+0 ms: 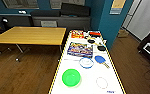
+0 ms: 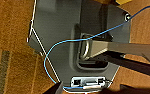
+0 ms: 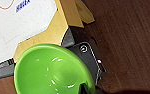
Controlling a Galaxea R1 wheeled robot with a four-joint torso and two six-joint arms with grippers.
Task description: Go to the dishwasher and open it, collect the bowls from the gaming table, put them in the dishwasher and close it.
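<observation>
- Right gripper (image 3: 84,88) seems closed on the rim of a green bowl (image 3: 51,71). It rides just off the table's (image 3: 21,27) near right corner, over the floor (held clear, I judge, ready to carry).
- Left gripper: cannot tell whether open or closed.
- Another green bowl, the table one (image 1: 71,77), sits upright near the near left edge, an easy reach.
- A red ring mark (image 1: 101,82) is printed toward the near right edge.
- Mid-table, a blue-rimmed pale bowl (image 1: 86,62) stands just beside a blue paddle (image 1: 100,60), apart from it.
- Farther on lies a game box (image 1: 80,49), with clutter at the far end (left over from play, probably).
- The dishwasher is not here.
</observation>
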